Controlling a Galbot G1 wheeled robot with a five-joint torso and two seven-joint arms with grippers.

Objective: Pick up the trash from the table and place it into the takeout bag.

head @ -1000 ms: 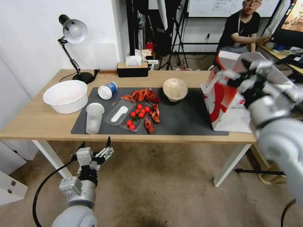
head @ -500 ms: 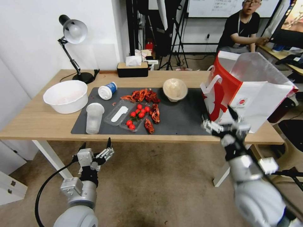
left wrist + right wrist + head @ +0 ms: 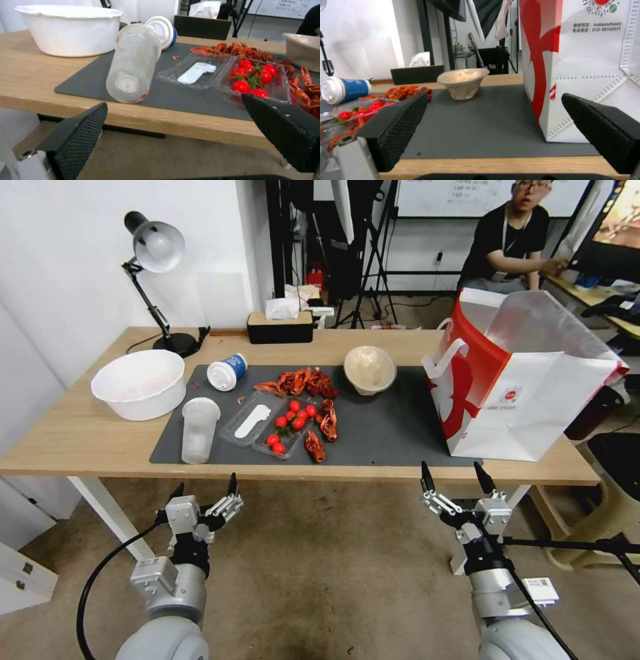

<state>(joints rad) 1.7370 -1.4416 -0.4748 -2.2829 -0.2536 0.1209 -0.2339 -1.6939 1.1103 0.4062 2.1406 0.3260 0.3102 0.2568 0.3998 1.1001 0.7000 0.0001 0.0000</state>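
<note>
both end effectors, left (image 3: 205, 491) and right (image 3: 457, 478), are held open just above tabletop height, in front of the table (image 3: 80, 437) edge. clear cup (image 3: 198, 429) lies at 9 o'clock on the mat (image 3: 390, 430), beige bowl (image 3: 370, 369) near 12, takeout bag (image 3: 527, 380) at 3, apparently open-topped.

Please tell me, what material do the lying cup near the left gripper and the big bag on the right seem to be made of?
The clear plastic cup looks like thin, glossy see-through plastic: the dark mat shows through its wall. The takeout bag seems to be matte white and red paper or a paper-like sheet, with sharp folds, stitched-looking seams and a silvery inner lining.
</note>
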